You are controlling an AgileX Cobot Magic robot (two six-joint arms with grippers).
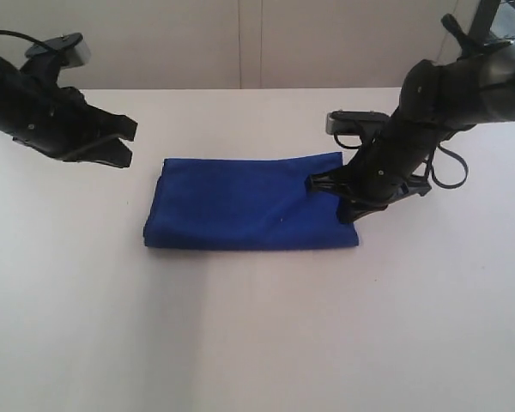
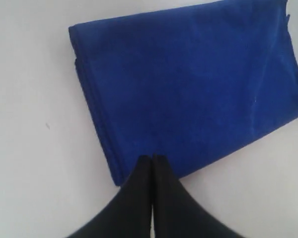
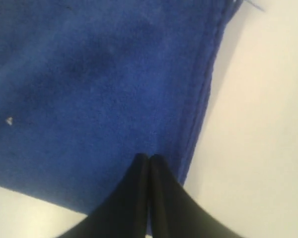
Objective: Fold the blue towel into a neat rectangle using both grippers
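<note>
On the white table (image 1: 257,343) before a pale wall (image 1: 154,43), I am watching the blue towel (image 1: 249,202) lying folded; the left gripper (image 2: 152,157) and the right gripper (image 3: 148,157) are showing closed, empty jaws.

A pale, matte white table (image 1: 257,343) fills most of the scene. Its far edge meets a beige wall (image 1: 137,43) split by thin vertical seams (image 1: 240,43). The light is soft and even, with faint shadows. A dark upright (image 1: 487,10), perhaps a window frame, stands in the upper right corner.
</note>
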